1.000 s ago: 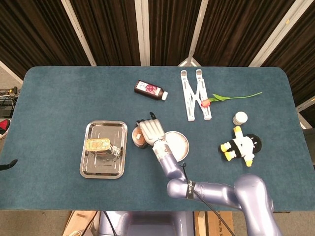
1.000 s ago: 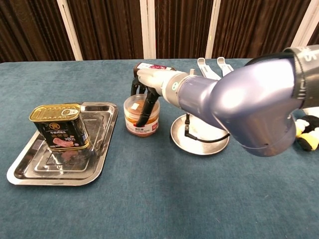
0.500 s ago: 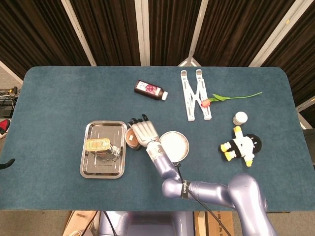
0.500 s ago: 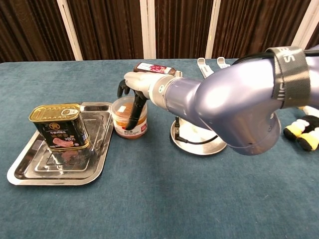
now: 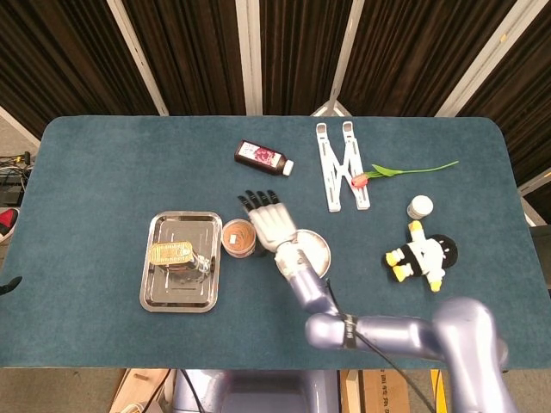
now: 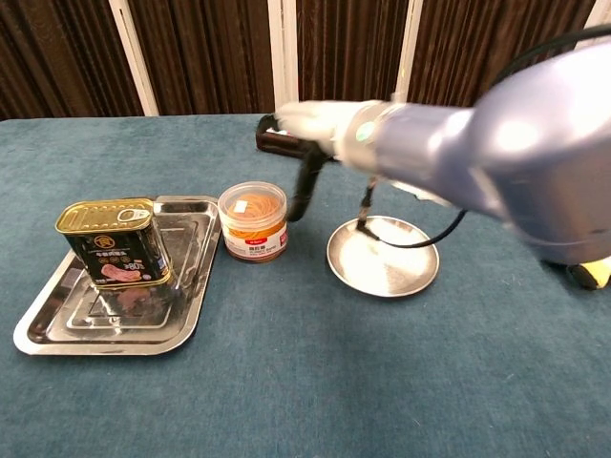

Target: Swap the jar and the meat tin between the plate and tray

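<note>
The clear jar [image 5: 238,237] [image 6: 253,221] with orange-brown contents stands on the table, between the tray and the plate, close to the tray's right rim. A gold-topped meat tin [image 5: 172,253] [image 6: 113,240] stands upright on the steel tray [image 5: 181,292] [image 6: 57,329]. The round steel plate [image 5: 317,255] [image 6: 382,258] holds nothing. My right hand [image 5: 271,219] [image 6: 315,119] hovers just right of and above the jar, fingers spread, touching nothing; it is blurred in the chest view. A fingertip of my left hand shows at the left edge of the head view.
At the back lie a brown bottle [image 5: 264,157], a white folding stand [image 5: 343,163] and a tulip [image 5: 400,171]. A small white pot [image 5: 420,206] and a black-and-yellow plush toy [image 5: 422,255] sit to the right.
My right hand carried the jar left toward the tray, then let go and rose back to the right. The jar now stands alone beside the tray.
</note>
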`<state>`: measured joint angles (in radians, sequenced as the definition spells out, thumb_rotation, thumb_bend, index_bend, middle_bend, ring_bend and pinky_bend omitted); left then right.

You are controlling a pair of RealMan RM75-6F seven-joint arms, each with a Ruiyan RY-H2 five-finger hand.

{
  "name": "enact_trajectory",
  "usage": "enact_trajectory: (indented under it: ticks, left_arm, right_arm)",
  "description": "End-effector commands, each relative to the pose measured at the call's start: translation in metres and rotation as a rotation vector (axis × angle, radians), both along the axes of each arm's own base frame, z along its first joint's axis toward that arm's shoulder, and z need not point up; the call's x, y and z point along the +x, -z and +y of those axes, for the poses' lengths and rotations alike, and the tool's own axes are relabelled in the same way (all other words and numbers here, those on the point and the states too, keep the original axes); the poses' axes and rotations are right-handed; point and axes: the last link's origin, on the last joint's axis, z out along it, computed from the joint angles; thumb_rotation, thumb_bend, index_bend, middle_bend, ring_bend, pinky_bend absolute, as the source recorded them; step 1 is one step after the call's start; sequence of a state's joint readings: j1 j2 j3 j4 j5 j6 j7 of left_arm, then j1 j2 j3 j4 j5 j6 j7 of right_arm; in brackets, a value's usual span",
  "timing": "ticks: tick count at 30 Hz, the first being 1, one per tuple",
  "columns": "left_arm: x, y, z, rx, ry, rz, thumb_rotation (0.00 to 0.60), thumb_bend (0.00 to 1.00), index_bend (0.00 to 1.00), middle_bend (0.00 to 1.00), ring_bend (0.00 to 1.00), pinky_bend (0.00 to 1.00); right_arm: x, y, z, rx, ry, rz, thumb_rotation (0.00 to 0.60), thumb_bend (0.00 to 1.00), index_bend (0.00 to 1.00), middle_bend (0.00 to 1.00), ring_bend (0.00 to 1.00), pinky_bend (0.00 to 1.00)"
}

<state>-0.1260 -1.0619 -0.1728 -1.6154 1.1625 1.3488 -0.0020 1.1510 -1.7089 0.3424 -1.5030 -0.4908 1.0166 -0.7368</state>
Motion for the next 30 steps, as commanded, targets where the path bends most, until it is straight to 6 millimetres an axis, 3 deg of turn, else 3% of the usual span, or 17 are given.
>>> enact_trajectory:
  ticks: [1, 7, 9, 13, 18, 23, 30]
  left_arm:
    - [0.002, 0.002, -0.001, -0.024, 0.019, -0.011, 0.6, 0.1, 0.17, 0.0, 0.0, 0.11]
    - [0.01, 0.011, -0.003, -0.089, 0.076, -0.051, 0.6, 0.09, 0.17, 0.0, 0.0, 0.11]
    - [0.013, 0.013, -0.003, -0.112, 0.094, -0.063, 0.6, 0.09, 0.17, 0.0, 0.0, 0.11]
    - [0.016, 0.014, -0.004, -0.109, 0.122, -0.055, 0.6, 0.08, 0.16, 0.0, 0.0, 0.11]
    - [0.022, 0.021, -0.001, -0.114, 0.181, -0.075, 0.6, 0.07, 0.16, 0.0, 0.0, 0.11]
    - [0.028, 0.037, 0.006, -0.153, 0.242, -0.097, 0.6, 0.06, 0.15, 0.01, 0.0, 0.11]
    - [0.048, 0.072, 0.031, -0.247, 0.296, -0.108, 0.6, 0.04, 0.15, 0.03, 0.0, 0.11]
  right_arm:
    - [-0.072, -0.066, 0.026, -0.141, 0.038, 0.106, 0.6, 0.0, 0.0, 0.0, 0.0, 0.0]
    - [-0.173, -0.122, 0.1, -0.187, 0.138, 0.095, 0.6, 0.0, 0.0, 0.0, 0.0, 0.0]
    - [-0.201, -0.134, 0.122, -0.205, 0.15, 0.102, 0.6, 0.0, 0.0, 0.0, 0.0, 0.0]
    - [-0.237, -0.147, 0.152, -0.268, 0.146, 0.106, 0.6, 0.0, 0.0, 0.0, 0.0, 0.0]
    - [-0.268, -0.153, 0.17, -0.316, 0.164, 0.116, 0.6, 0.0, 0.0, 0.0, 0.0, 0.0]
    - [-0.288, -0.161, 0.177, -0.359, 0.178, 0.091, 0.6, 0.0, 0.0, 0.0, 0.0, 0.0]
    - [-0.295, -0.172, 0.177, -0.405, 0.174, 0.064, 0.6, 0.0, 0.0, 0.0, 0.0, 0.0]
